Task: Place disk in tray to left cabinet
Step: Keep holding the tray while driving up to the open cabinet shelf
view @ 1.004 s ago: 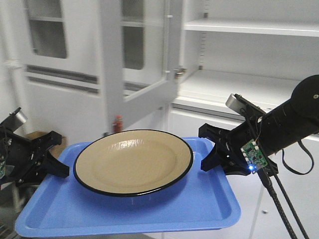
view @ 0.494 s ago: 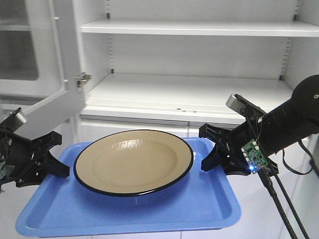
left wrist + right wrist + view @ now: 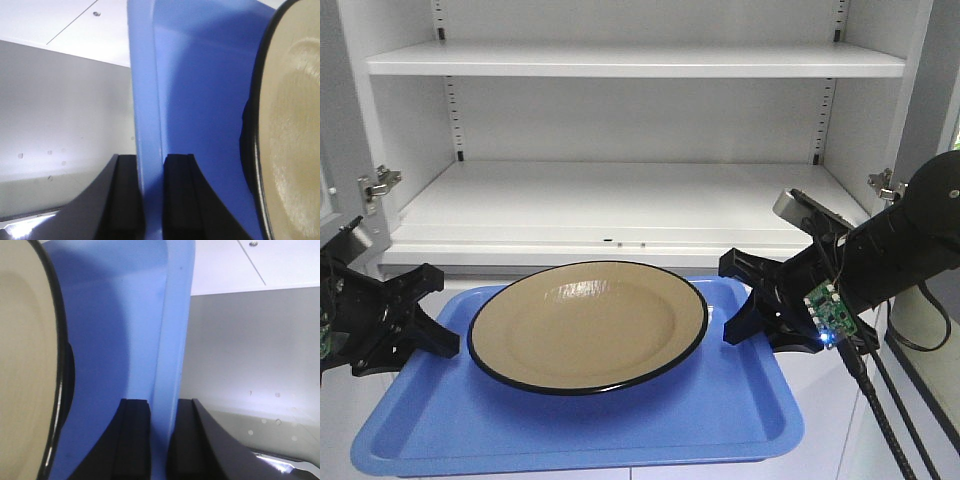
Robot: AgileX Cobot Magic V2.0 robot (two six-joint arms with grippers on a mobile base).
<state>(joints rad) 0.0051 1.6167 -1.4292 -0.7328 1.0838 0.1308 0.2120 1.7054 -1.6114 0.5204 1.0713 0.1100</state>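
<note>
Fingers of the left gripper and right gripper pinch opposite rims of the tray. Behind, the left cabinet stands open. The tray hangs before its lower shelf, the disk lying centred in it.
</note>
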